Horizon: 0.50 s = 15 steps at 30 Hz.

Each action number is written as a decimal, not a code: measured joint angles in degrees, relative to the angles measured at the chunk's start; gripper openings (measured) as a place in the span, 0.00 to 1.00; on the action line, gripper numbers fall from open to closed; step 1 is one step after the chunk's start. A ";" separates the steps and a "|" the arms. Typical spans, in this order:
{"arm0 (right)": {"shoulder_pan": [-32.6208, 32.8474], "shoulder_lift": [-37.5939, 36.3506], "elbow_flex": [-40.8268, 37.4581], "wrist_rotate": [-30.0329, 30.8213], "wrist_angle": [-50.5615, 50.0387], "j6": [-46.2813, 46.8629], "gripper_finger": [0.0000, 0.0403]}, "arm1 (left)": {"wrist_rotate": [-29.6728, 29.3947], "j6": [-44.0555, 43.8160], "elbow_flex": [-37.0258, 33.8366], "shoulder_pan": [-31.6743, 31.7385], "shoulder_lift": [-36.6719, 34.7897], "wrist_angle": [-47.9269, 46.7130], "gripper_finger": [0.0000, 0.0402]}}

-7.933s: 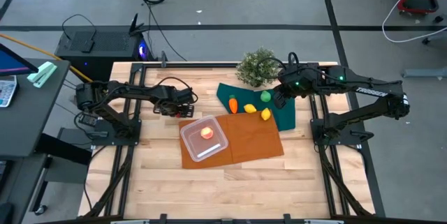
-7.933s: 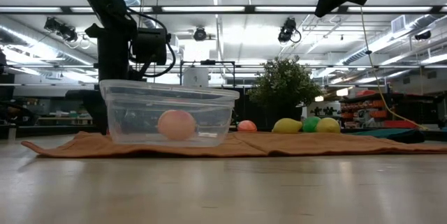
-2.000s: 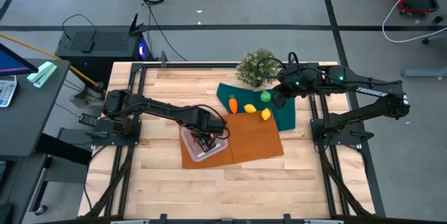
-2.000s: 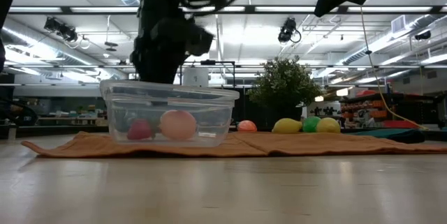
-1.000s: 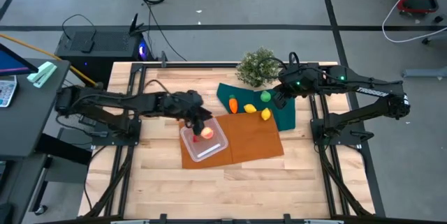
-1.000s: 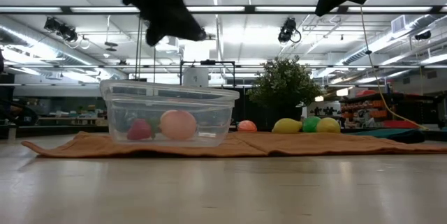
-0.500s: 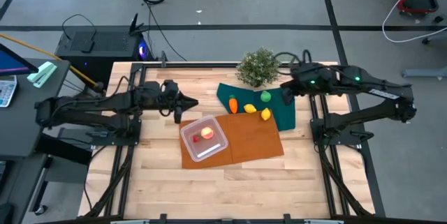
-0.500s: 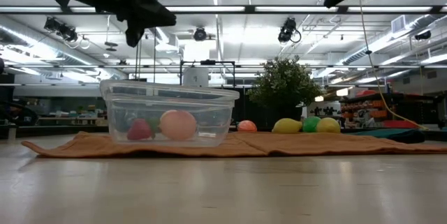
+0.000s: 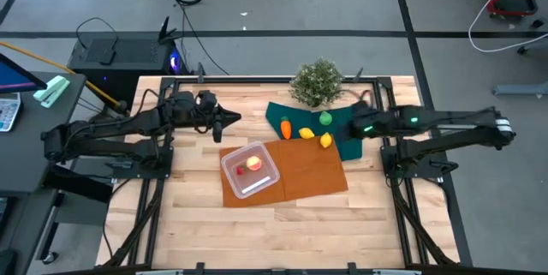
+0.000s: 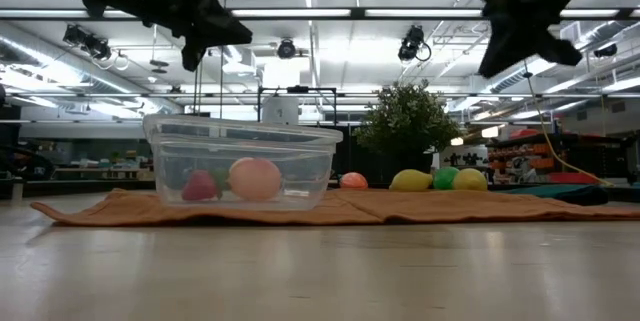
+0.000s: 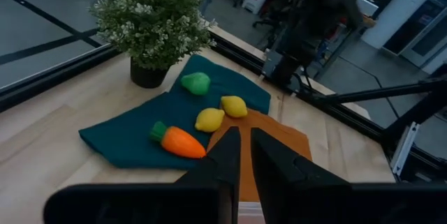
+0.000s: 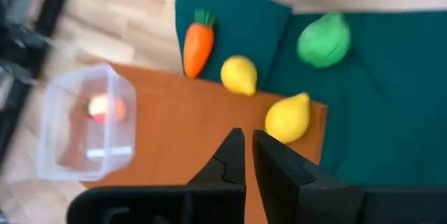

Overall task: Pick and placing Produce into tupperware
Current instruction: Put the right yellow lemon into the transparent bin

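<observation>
The clear tupperware (image 9: 251, 170) stands on the orange cloth (image 9: 300, 176). It holds a pale peach-red fruit (image 9: 254, 163) and a small red piece (image 10: 200, 185). An orange carrot (image 9: 285, 127), two yellow lemons (image 9: 306, 134) (image 9: 326, 140) and a green ball (image 9: 325, 119) lie on the dark green cloth (image 9: 351, 142). My left gripper (image 9: 233, 122) hangs shut and holding nothing, high up, far-left of the tupperware. My right gripper (image 9: 349, 131) is shut, in the air just right of the lemons, which its wrist view shows below it (image 12: 286, 118).
A bushy potted plant (image 9: 317, 82) stands at the far edge, behind the green cloth. Bare wooden tabletop (image 9: 282, 232) lies toward the near edge. Dark frame rails (image 9: 394, 189) run along both sides of the table.
My left gripper has risen from near the tabletop to high up, moving only a little sideways. My right gripper has come down from high above the green cloth toward the lemons and has tipped. The small red piece has been put into the tupperware; the other produce and the tupperware have stayed where they were.
</observation>
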 joint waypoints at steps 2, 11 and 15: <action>-0.08 4.63 0.83 -1.31 0.85 -0.26 0.00 | 0.45 0.00 0.00 0.41 0.00 0.00 0.09; -3.19 21.05 9.57 -7.24 -2.73 -8.47 0.20 | 2.16 -0.66 0.00 2.44 0.02 0.00 0.07; -5.60 24.28 11.39 -7.23 -4.62 -8.66 0.40 | 2.19 -2.42 0.00 3.16 0.02 0.02 0.09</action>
